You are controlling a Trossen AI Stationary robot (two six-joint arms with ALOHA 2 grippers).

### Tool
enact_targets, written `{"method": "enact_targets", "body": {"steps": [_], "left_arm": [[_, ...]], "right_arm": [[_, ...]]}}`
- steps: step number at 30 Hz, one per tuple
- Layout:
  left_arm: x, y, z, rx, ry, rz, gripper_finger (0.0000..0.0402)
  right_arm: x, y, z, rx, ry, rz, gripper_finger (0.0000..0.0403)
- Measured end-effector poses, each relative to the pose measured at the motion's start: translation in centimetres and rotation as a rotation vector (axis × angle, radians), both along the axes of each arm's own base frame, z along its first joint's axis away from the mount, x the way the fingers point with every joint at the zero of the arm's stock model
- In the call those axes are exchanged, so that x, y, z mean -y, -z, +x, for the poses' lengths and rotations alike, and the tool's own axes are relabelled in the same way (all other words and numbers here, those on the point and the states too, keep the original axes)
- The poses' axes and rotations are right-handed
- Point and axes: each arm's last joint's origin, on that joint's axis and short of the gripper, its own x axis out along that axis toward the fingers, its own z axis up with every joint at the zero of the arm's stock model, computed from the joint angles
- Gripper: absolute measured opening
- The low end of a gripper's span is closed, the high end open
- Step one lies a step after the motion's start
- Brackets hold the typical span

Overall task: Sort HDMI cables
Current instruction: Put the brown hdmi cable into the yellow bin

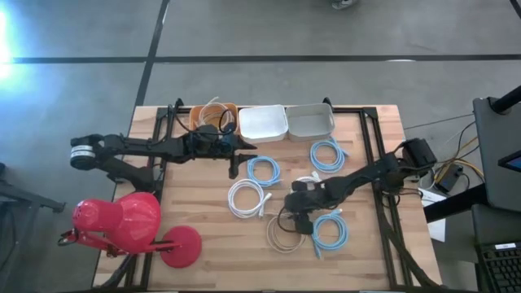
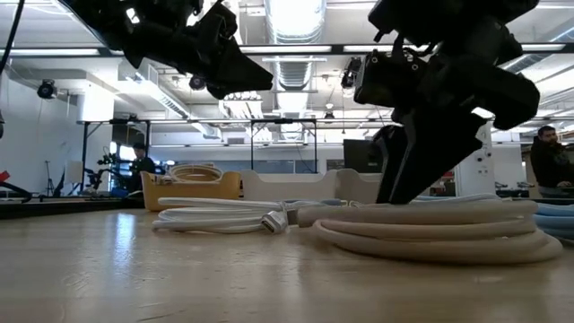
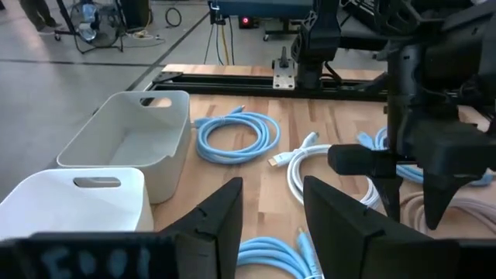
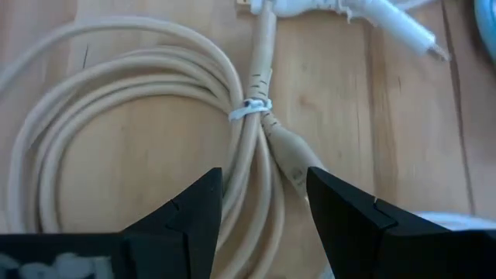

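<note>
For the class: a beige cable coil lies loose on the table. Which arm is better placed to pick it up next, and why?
The right arm. Its pincer hangs open directly over the beige coil, fingers astride the tied bundle. The left pincer waits by the orange tub, farther off.

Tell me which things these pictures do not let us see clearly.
- High view: part of the beige coil lies under the right gripper.
- High view: the left arm covers a corner of the orange tub, hiding some contents.
- Low view: the tub walls hide the insides of the white tubs.
- Right wrist view: the blue coil is cut off by the edge.
</note>
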Motion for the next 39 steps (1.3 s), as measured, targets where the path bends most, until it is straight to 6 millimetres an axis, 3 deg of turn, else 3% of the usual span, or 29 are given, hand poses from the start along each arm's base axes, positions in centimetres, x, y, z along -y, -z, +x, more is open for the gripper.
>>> {"method": "enact_targets", "body": {"steps": [6, 13, 27, 39], "left_arm": [[0.0, 0.2, -0.1, -0.014, -0.012, -0.051, 0.0142], [0.0, 0.3, -0.1, -0.027, -0.013, -0.057, 0.0142], [0.1, 0.8, -0.2, -0.066, -0.02, -0.09, 0.0142], [0.3, 0.8, -0.2, -0.058, -0.05, -0.223, 0.0142]], "right_arm": [[0.0, -0.5, 0.8, 0.053, -0.091, -0.148, 0.0183], [-0.2, -1.7, 1.9, 0.109, -0.184, -0.207, 0.0183], [0.7, 2.6, 3.1, 0.005, -0.277, -0.146, 0.0178], [1.3, 0.9, 3.5, 0.033, -0.266, -0.205, 0.0061]]}}
